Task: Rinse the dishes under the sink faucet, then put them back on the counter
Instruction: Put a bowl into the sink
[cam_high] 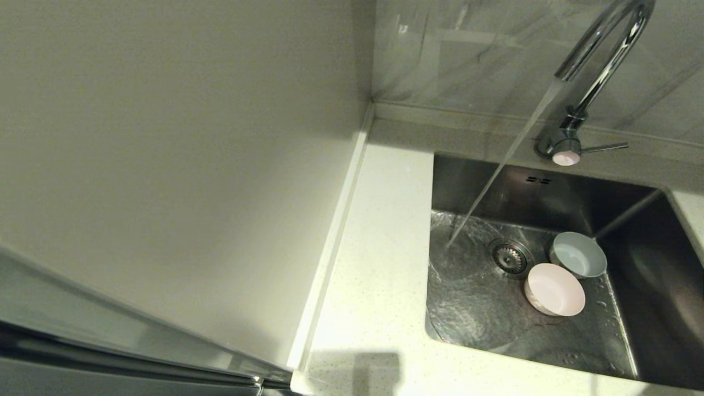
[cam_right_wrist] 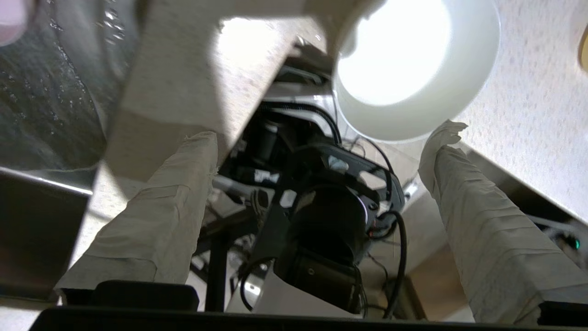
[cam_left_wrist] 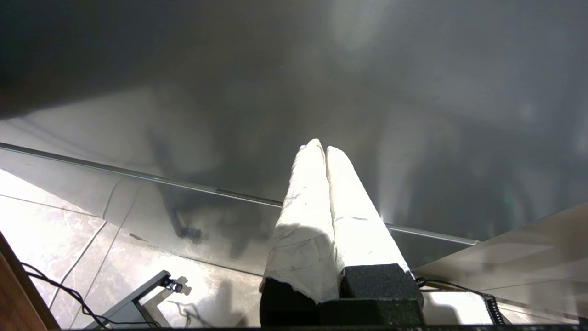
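Faucet: the chrome gooseneck faucet (cam_high: 597, 60) stands at the back of the sink on its round base, its thin lever pointing sideways; water runs from the spout in a slanting stream and lands on the basin floor just left of the drain strainer (cam_high: 509, 257)
Sink: the steel sink (cam_high: 478, 313) is wet, with ripples across its floor; two overflow slots show on the back wall
Grey-blue bowl: the grey-blue bowl (cam_high: 578, 254) sits in the sink just right of the strainer, tilted, its opening turned up and toward the front
Pink bowl: the pink bowl (cam_high: 554, 289) lies in front of the grey-blue one, touching or nearly touching it, also tilted
White bowl: the white bowl (cam_right_wrist: 415, 69) rests upright on the speckled counter, near its edge, seen in the right wrist view only
Counter: the cream counter (cam_high: 379, 264) borders the sink on its left and front
Right gripper: the right gripper (cam_right_wrist: 321, 138) hangs beside the white bowl, taped fingers (cam_right_wrist: 482, 234) spread wide, holding nothing
Left gripper: the left gripper (cam_left_wrist: 325, 149) is away from the sink, fingers pressed together, empty
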You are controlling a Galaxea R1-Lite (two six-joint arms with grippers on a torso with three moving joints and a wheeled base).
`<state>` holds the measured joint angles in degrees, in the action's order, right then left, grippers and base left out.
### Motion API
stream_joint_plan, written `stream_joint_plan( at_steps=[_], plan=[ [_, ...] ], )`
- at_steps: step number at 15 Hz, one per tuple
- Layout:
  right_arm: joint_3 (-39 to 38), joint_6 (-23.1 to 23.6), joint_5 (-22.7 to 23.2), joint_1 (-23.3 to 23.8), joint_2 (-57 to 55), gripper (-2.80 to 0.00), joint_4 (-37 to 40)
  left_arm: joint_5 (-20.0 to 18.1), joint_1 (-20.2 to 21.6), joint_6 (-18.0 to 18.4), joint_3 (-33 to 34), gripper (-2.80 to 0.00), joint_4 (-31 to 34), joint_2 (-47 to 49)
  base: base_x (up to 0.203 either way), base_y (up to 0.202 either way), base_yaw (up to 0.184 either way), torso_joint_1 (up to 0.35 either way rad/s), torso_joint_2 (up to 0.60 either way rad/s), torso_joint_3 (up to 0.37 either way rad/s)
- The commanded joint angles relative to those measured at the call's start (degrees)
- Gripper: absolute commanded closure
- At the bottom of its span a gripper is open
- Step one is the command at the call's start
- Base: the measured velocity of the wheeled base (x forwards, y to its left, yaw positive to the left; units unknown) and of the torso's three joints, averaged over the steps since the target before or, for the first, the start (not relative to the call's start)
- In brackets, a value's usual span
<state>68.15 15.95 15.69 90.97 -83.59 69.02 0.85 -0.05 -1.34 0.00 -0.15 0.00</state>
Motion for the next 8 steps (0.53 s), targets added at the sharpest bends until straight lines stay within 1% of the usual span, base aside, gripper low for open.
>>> stream_joint_plan(
  at_steps=[1,3,7,8],
  plan=[
    [-2.3,0.5,-1.7,0.9,-2.7,-2.8,0.3,0.1,0.0,-0.1,0.0,0.0,0.0,-0.2,0.0,0.0,0.0,0.0,0.0,0.0],
    [-5.1,0.8,-3.7,1.2,-4.7,-2.8,-0.6,0.0,0.0,0.0,0.0,0.0,0.0,-0.2,0.0,0.0,0.0,0.0,0.0,0.0],
    [-11.8,0.9,-4.9,1.5,-9.3,-2.8,-11.4,0.0,0.0,-0.1,0.0,0.0,0.0,-0.2,0.0,0.0,0.0,0.0,0.0,0.0],
    [-13.1,1.7,-4.8,1.5,-10.5,-2.8,-13.8,0.0,0.0,0.0,0.0,0.0,0.0,-0.2,0.0,0.0,0.0,0.0,0.0,0.0]
  ],
)
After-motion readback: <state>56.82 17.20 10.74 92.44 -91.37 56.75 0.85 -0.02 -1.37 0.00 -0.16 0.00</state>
